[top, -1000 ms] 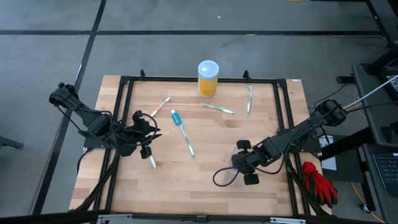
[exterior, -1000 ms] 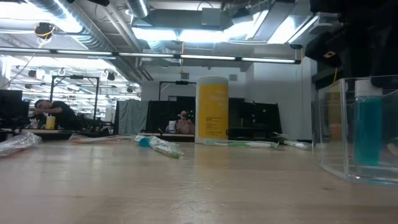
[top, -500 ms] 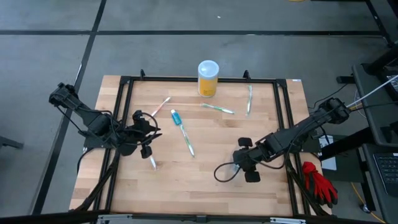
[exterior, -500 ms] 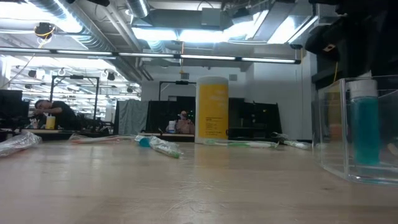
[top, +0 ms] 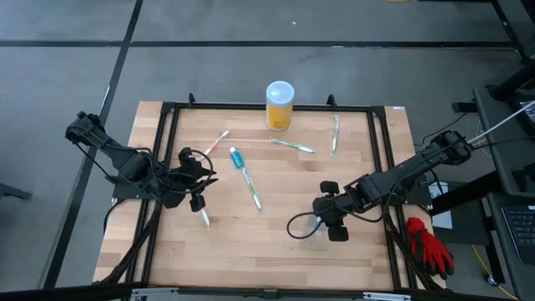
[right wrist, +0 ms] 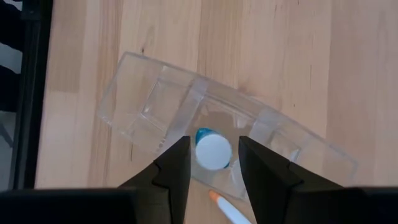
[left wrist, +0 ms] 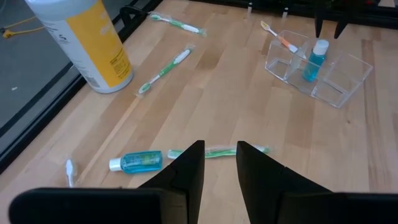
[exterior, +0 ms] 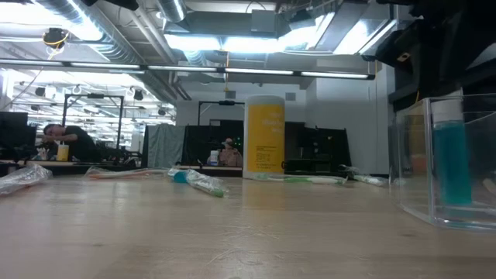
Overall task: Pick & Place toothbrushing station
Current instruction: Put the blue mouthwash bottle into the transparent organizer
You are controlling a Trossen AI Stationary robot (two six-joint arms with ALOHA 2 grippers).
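Note:
A clear plastic holder with several compartments (right wrist: 205,140) stands on the table at the near right (top: 311,230). A small teal bottle with a white cap (right wrist: 213,151) stands upright in its middle compartment, and an orange-tipped toothbrush (right wrist: 225,207) sticks out of it. My right gripper (right wrist: 214,142) is open above the holder, pointing down, one finger on either side of the cap and apart from it. My left gripper (left wrist: 219,163) is open and empty at the table's left (top: 205,178). A teal tube (top: 236,156) and several wrapped toothbrushes (top: 251,189) lie flat on the table.
A yellow jar with a white lid (top: 279,104) stands at the far edge. Wrapped toothbrushes (top: 205,219) lie at the far middle (top: 292,146), the far right (top: 335,134), the far left (top: 219,142) and below my left gripper. A black frame (top: 378,159) borders the table.
My right gripper has gone up a little from the teal bottle. In the low view the bottle's white cap now shows clear below the gripper. The bottle stays standing in the holder.

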